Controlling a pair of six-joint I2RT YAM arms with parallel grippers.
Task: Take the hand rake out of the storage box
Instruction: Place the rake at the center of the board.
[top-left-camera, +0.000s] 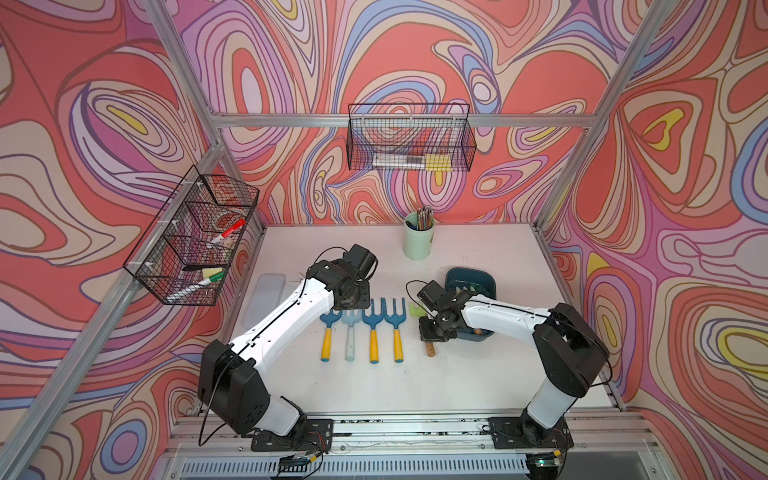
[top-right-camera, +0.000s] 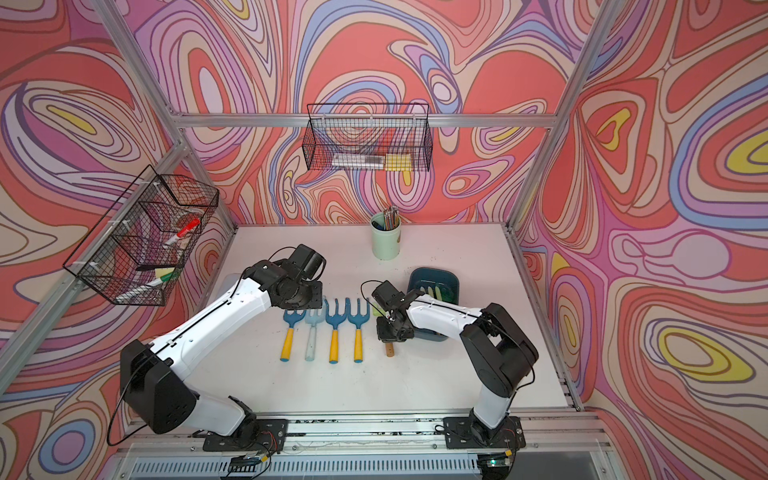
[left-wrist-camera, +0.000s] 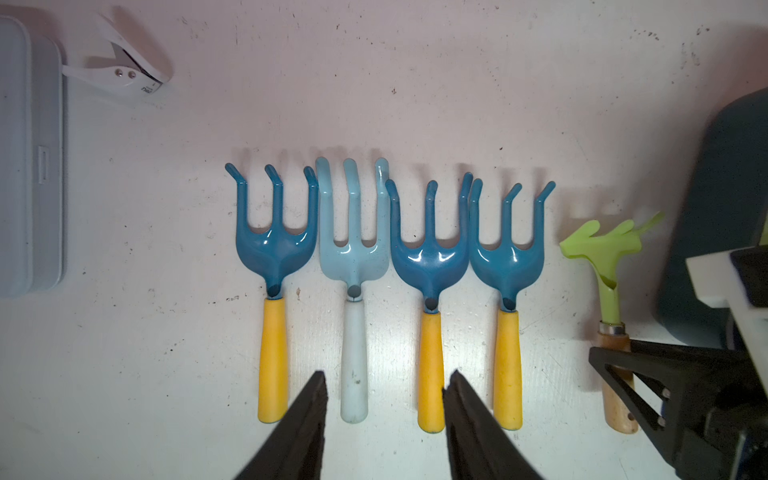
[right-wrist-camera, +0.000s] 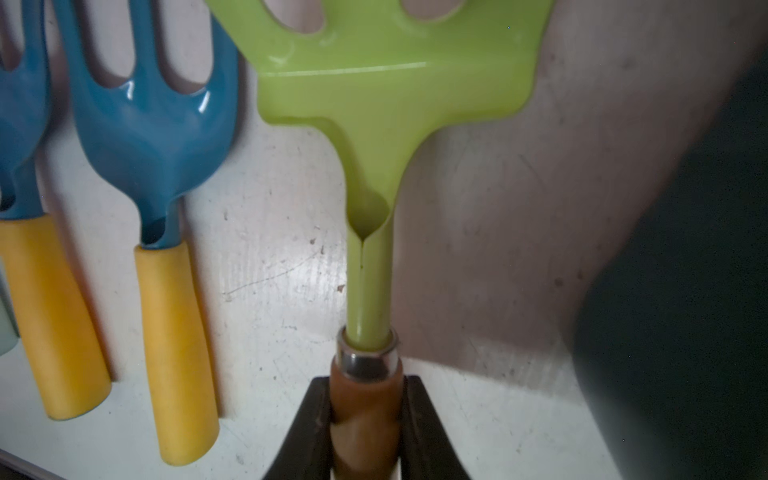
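The hand rake (right-wrist-camera: 374, 104) has a lime-green head and a wooden handle (top-left-camera: 430, 350). My right gripper (right-wrist-camera: 366, 382) is shut on that handle just below the metal collar. It holds the rake level, low over the table, just left of the storage box (top-left-camera: 467, 271), outside it. This box is a dark teal tub (top-right-camera: 432, 271) with something pale green (top-left-camera: 461, 286) inside. My left gripper (left-wrist-camera: 384, 378) hangs open over the handle ends of a row of rakes and holds nothing. I cannot tell whether the held rake touches the table.
Several rakes lie side by side in mid-table: three blue with yellow handles (left-wrist-camera: 430, 257) and a pale blue one (left-wrist-camera: 353, 257). A grey lid (top-left-camera: 264, 299) and a white punch (left-wrist-camera: 120, 70) lie left. A mint cup of pencils (top-left-camera: 419, 241) stands behind. Wire baskets (top-left-camera: 195, 237) hang on the walls.
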